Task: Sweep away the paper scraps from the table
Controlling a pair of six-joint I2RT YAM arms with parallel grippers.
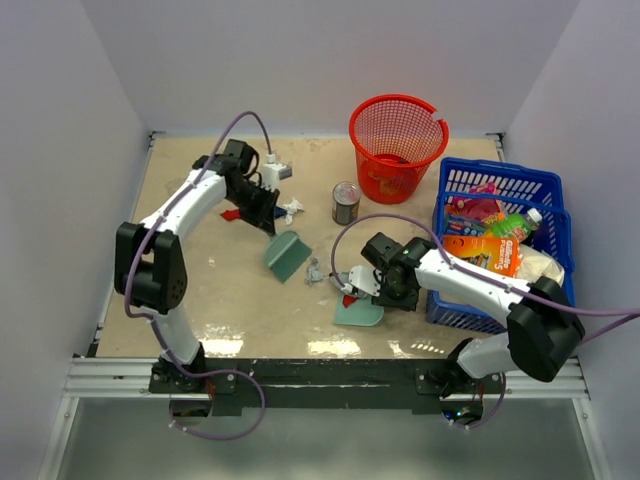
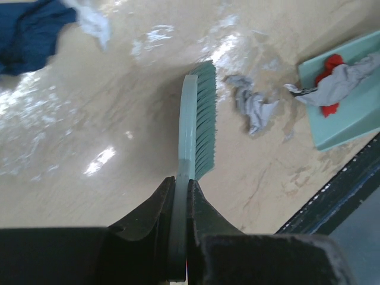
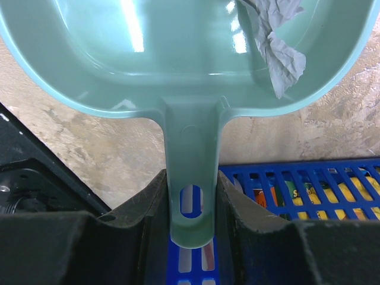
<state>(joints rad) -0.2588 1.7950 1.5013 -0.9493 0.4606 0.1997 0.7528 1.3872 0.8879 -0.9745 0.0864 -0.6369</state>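
My left gripper [image 1: 262, 208] is shut on the handle of a green brush [image 1: 287, 255], whose bristles rest on the table [image 1: 200, 300]; the gripper also shows in the left wrist view [image 2: 181, 185]. A grey paper scrap [image 2: 252, 105] lies just right of the bristles [image 2: 205, 119], between the brush and the dustpan [image 2: 350, 104]. My right gripper [image 3: 191, 178] is shut on the handle of the green dustpan [image 1: 358, 310], which holds a red scrap [image 2: 329, 64] and a grey scrap [image 3: 276, 41]. Dark blue [image 2: 27, 29], white [image 1: 291, 209] and red [image 1: 231, 214] scraps lie behind the brush.
A tin can [image 1: 346, 203] stands mid-table. A red mesh basket [image 1: 398, 140] stands at the back. A blue crate [image 1: 497, 166] of packaged goods stands at the right, close to my right arm. The black front rail [image 1: 320, 370] runs along the near edge.
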